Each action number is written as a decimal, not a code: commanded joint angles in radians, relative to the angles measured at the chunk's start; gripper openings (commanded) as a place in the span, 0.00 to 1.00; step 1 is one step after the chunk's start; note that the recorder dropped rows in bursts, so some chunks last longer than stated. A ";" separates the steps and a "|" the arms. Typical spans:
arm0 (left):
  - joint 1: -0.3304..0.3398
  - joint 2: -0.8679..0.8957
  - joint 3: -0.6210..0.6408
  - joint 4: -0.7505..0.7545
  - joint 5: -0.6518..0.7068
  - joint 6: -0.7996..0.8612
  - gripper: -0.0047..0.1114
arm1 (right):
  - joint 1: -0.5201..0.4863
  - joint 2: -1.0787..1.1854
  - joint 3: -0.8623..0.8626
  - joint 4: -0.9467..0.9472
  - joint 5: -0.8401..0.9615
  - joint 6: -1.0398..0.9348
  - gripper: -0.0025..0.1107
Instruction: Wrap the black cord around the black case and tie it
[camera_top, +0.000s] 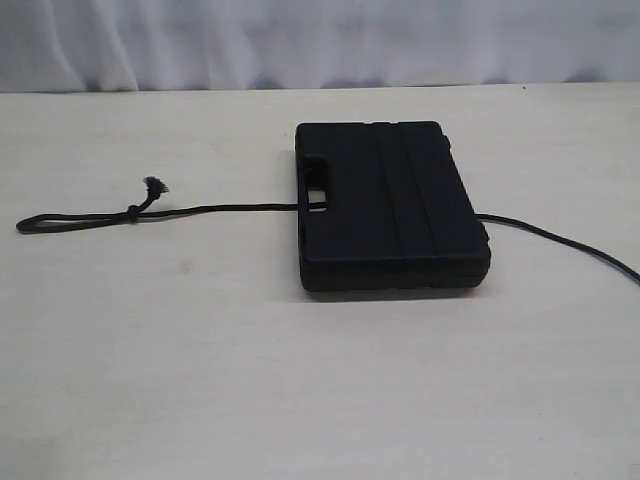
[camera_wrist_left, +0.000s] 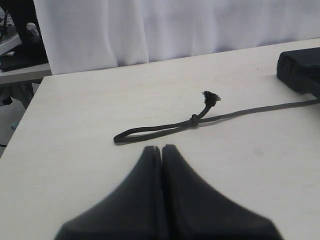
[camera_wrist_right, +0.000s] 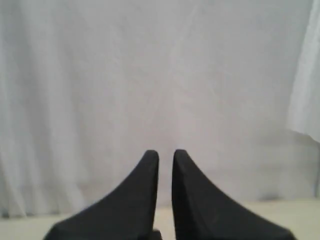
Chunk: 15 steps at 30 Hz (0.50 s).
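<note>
The black case (camera_top: 390, 205) lies flat in the middle of the table, handle cutout to the left. The black cord (camera_top: 220, 209) runs from that cutout leftward to a small knot (camera_top: 133, 212), a frayed tip (camera_top: 155, 184) and a narrow loop (camera_top: 60, 222). Its other part comes out at the case's right side (camera_top: 560, 238). Neither gripper shows in the exterior view. My left gripper (camera_wrist_left: 162, 148) is shut and empty, just short of the loop (camera_wrist_left: 145, 134), with the case's corner (camera_wrist_left: 300, 70) far off. My right gripper (camera_wrist_right: 166, 152) faces the curtain, holding nothing, its jaws a thin slit apart.
The pale table (camera_top: 300, 380) stretches bare around the case, and its left edge (camera_wrist_left: 35, 100) shows in the left wrist view. A white curtain (camera_top: 300, 40) hangs behind the far edge. Dark equipment (camera_wrist_left: 20, 30) stands beyond the table's left corner.
</note>
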 joint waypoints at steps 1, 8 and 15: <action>0.000 -0.002 0.003 -0.003 -0.012 -0.006 0.04 | 0.001 0.197 -0.189 -0.009 0.339 -0.051 0.25; 0.000 -0.002 0.003 -0.003 -0.012 -0.006 0.04 | 0.001 0.501 -0.402 0.349 0.431 -0.421 0.45; 0.000 -0.002 0.003 -0.003 -0.012 -0.006 0.04 | 0.001 0.742 -0.573 0.781 0.424 -0.800 0.45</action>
